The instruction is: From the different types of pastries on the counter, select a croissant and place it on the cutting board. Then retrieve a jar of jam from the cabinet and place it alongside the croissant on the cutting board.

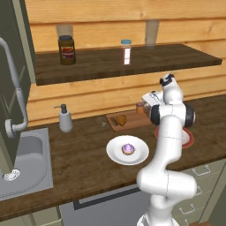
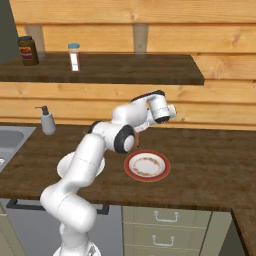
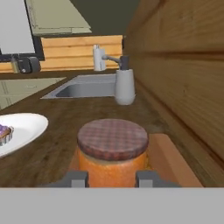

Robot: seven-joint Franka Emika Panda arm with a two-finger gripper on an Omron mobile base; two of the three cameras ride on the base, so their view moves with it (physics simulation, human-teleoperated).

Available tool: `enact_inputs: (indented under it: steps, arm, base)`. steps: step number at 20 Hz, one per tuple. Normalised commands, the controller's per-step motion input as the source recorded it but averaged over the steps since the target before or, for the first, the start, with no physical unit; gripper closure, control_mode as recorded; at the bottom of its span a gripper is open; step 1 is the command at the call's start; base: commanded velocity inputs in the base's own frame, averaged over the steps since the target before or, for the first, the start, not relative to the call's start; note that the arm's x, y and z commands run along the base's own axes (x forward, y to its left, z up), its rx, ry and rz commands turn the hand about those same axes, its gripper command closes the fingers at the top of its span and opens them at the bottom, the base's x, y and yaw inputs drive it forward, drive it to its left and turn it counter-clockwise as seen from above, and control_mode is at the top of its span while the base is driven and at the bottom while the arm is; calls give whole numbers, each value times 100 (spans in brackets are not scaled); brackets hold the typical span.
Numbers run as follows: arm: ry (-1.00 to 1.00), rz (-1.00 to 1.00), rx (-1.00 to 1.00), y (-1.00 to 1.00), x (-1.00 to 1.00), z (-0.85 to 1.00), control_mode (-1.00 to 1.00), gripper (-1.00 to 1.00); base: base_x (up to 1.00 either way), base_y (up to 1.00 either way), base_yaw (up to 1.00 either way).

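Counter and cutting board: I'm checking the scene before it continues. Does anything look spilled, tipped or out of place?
Nothing stands out. The golden-brown croissant lies on the reddish-brown wooden cutting board, the orange jam jar with a dark lid stands upright between the gripper fingertips, and the purple-frosted cupcake sits centred on its white plate. No spills show.

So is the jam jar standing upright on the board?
Upright: in the hand view the jar of jam shows its lid level on top, standing on the cutting board.
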Motion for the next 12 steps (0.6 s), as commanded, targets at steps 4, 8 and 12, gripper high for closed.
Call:
enact_inputs:
  steps: [4, 8, 12]
  arm:
    - [0, 0, 0, 0, 30, -16, -100, 100]
    - [0, 0, 0, 0, 15, -21, -100, 100]
    - [0, 0, 0, 0, 14, -28, -100, 100]
  base:
    - [0, 0, 0]
    - [0, 0, 0]
    - [0, 0, 0]
